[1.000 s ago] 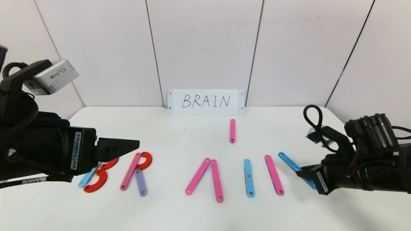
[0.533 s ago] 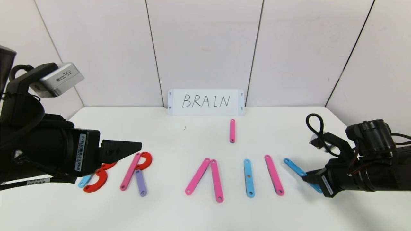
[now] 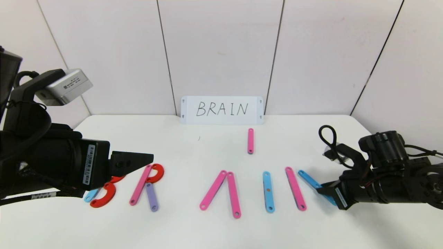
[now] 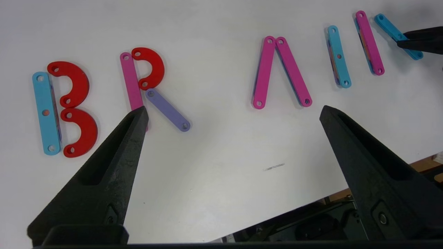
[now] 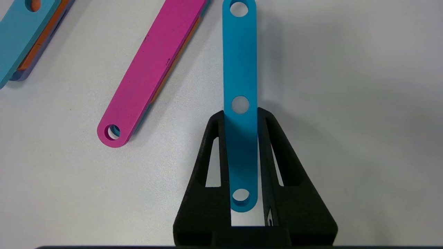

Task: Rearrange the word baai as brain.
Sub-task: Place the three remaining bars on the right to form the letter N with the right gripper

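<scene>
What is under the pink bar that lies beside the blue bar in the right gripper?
Under the pink bar more flat pieces are stacked: orange and blue edges show along its side, blue through its end hole. Their number and shape are covered. The right gripper grips the blue bar.

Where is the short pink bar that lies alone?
In the head view, the short pink bar lies behind the letter row, just right of centre, in front of the white card.
</scene>
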Action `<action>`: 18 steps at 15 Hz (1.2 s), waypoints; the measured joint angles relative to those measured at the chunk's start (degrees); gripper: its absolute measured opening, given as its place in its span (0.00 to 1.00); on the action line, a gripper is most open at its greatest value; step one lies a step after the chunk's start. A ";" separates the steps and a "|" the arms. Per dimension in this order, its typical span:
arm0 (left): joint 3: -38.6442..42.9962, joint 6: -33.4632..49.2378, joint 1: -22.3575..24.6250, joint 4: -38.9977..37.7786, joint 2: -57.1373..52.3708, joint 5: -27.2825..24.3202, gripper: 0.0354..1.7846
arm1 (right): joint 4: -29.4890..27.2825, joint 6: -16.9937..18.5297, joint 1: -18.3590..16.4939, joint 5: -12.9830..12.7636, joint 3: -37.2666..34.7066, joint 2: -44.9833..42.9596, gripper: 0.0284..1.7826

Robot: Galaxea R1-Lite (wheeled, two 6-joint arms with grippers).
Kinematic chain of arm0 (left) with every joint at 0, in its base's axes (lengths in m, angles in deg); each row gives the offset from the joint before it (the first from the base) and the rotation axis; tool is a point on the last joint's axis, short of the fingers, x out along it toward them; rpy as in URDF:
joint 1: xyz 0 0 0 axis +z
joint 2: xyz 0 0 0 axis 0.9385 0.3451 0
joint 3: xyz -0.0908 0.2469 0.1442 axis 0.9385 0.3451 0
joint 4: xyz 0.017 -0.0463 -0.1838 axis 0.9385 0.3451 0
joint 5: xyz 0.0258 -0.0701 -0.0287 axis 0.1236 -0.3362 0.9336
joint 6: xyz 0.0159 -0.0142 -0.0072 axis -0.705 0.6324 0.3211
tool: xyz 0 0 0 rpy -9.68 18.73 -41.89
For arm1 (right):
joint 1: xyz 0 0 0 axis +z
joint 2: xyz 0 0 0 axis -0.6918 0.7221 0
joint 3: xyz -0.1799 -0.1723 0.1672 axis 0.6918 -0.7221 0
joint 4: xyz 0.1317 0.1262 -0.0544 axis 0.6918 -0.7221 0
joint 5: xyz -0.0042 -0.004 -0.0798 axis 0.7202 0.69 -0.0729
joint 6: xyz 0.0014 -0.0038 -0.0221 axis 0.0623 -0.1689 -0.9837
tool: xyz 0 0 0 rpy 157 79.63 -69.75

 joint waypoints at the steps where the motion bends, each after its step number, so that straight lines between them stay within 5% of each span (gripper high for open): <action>1: 0.00 0.01 0.00 0.00 0.00 0.00 0.97 | 0.00 0.02 0.11 -0.06 0.17 0.35 0.14; 10: 0.00 0.01 0.00 -0.02 -0.28 0.07 0.97 | -0.23 1.05 1.46 -0.91 2.86 1.95 0.14; 14: -0.06 0.04 0.00 -0.05 -0.32 0.05 0.97 | -0.17 2.78 2.10 -4.19 3.17 2.43 0.14; 18: -0.04 0.01 0.00 -0.05 -0.32 0.07 0.97 | -0.15 2.86 2.46 -4.30 3.23 2.73 0.14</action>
